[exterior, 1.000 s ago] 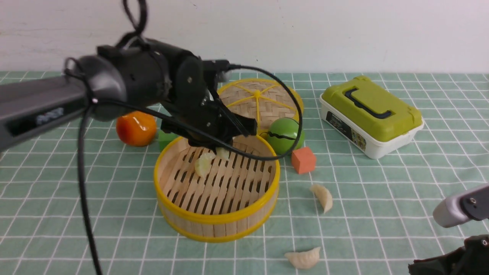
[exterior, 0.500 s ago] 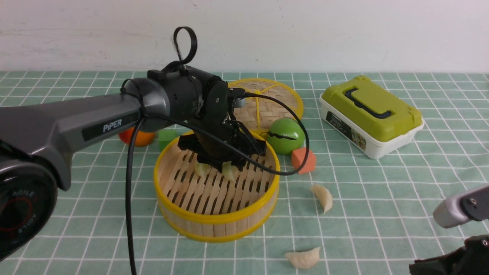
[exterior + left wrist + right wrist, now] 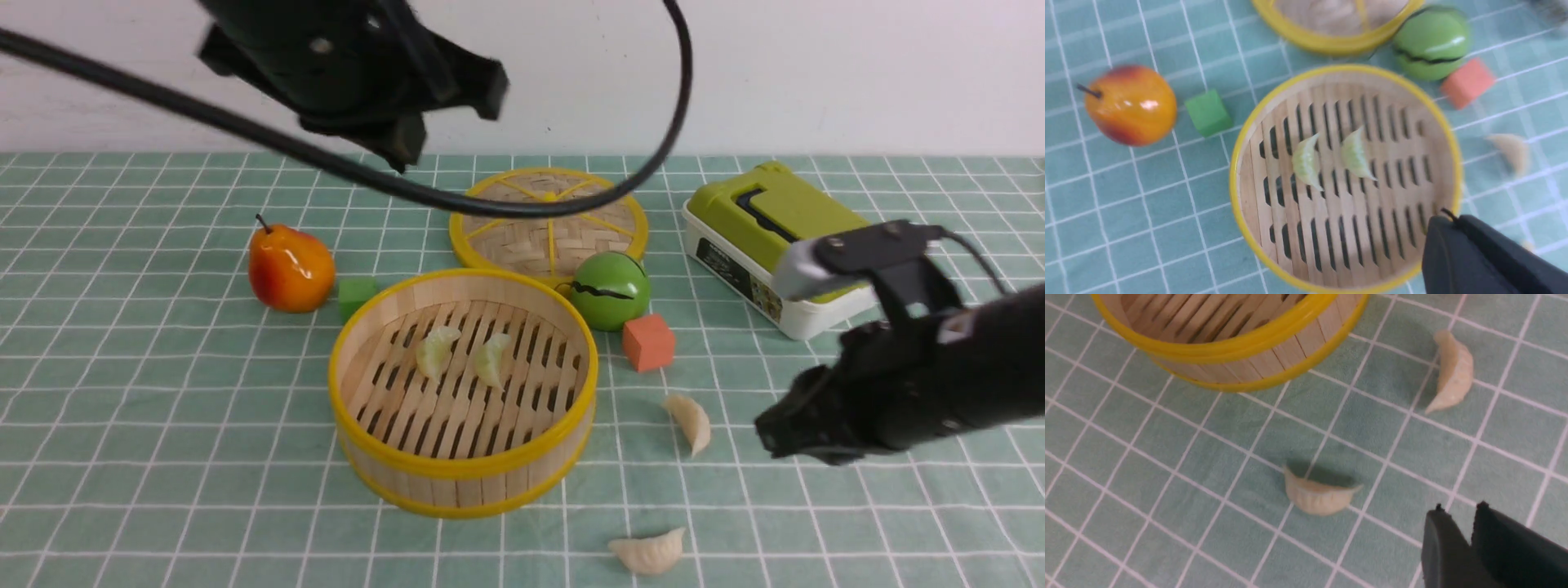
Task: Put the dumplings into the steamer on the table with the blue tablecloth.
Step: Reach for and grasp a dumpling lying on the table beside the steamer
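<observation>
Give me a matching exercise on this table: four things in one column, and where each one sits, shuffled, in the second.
1 green dumplings
2 white dumplings
3 green cube
4 orange cube

a next to the pear
b inside the steamer
c on the cloth, outside the steamer
d next to the green ball

Pairs: 1-b, 2-c, 3-a, 4-d.

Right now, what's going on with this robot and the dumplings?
Two pale green dumplings lie in the bamboo steamer. The left gripper, shut and empty, hangs above it. Two white dumplings are on the checked tablecloth beside the steamer, not yet loaded. The right gripper, jaws slightly apart, hovers over the cloth near them, touching neither.
</observation>
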Available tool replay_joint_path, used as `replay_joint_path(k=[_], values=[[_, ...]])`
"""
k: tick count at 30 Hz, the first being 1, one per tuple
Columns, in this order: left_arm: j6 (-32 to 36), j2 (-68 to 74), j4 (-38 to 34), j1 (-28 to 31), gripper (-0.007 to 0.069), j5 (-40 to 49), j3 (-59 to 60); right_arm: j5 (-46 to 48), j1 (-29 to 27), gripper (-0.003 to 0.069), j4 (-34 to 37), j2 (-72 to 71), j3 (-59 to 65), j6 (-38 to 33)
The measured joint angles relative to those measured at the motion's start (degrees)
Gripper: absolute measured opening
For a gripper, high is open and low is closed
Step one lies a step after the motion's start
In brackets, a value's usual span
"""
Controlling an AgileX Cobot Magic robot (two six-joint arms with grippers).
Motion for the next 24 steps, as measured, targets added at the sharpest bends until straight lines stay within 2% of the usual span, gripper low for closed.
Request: replay_joint_path(k=[3, 6, 10, 14, 15, 16, 20, 24], values=[[0.3, -11.1, -0.1, 0.0, -0.0014, -0.4, 8.8, 0.9, 2.3, 0.0244, -5.1, 10.4, -7.4, 4.4], [0.1, -22.7, 0.8, 0.0, -0.0014, -3.0, 22.3, 2.7, 2.6, 0.0358, -12.4, 19.6, -15.5, 12.1], [-2.1, -32.6, 3.6, 0.0, -0.0014, -6.8, 37.1, 4.4, 2.6, 0.0407, -19.0, 26.6, -21.3, 18.0], [-9.6, -47.9, 9.0, 0.0, -0.0014, -12.0, 52.8, 3.6, 2.6, 0.0374, -21.7, 32.1, -24.3, 21.9], [-9.6, -47.9, 9.3, 0.0, -0.0014, -12.0, 53.4, 3.5, 2.6, 0.0370, -21.7, 32.3, -24.3, 22.0], [-13.7, -54.7, 11.7, 0.0, -0.0014, -13.8, 58.1, 3.0, 2.6, 0.0328, -21.8, 33.5, -24.4, 23.1], [-23.2, -65.5, 16.8, 0.0, -0.0014, -16.1, 65.7, 3.4, 2.6, 0.0195, -21.5, 34.0, -24.8, 24.4], [-26.3, -72.7, 18.9, 0.0, -0.0014, -15.8, 71.3, 6.6, 2.6, 0.0195, -21.3, 33.0, -26.6, 24.5]])
